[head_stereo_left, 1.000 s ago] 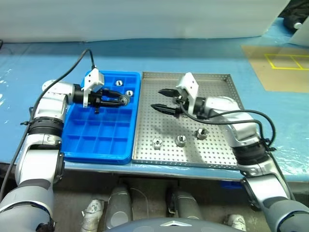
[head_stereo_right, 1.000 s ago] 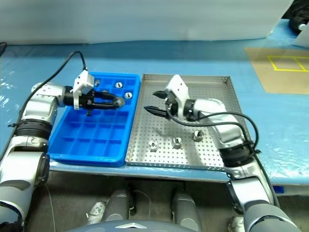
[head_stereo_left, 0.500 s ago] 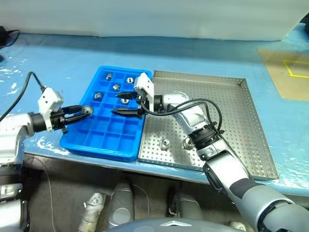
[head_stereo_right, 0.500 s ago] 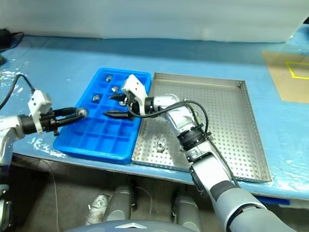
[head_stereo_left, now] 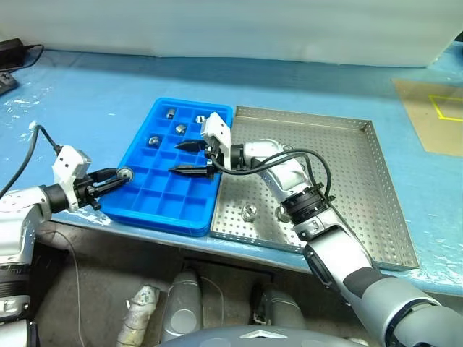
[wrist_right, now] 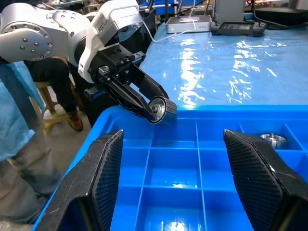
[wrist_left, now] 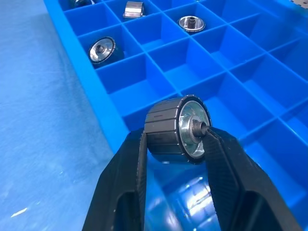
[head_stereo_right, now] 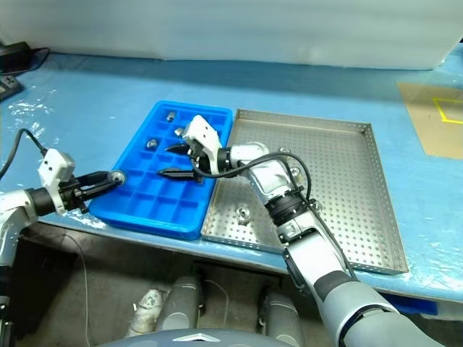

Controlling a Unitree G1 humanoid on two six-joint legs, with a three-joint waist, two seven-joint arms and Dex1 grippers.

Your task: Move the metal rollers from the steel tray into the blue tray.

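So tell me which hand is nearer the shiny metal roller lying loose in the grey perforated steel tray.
Right. The right hand hovers open over the blue tray's middle compartments, nearer the roller; the left hand sits at the blue tray's outer edge.

Right gripper [head_stereo_left: 189, 158] hangs over blue tray [head_stereo_left: 148, 210] middle cells; near-left cells partly blocked by left gripper.

silver arms [head_stereo_left: 293, 173], black-fingered tools, black cables [head_stereo_left: 25, 155].
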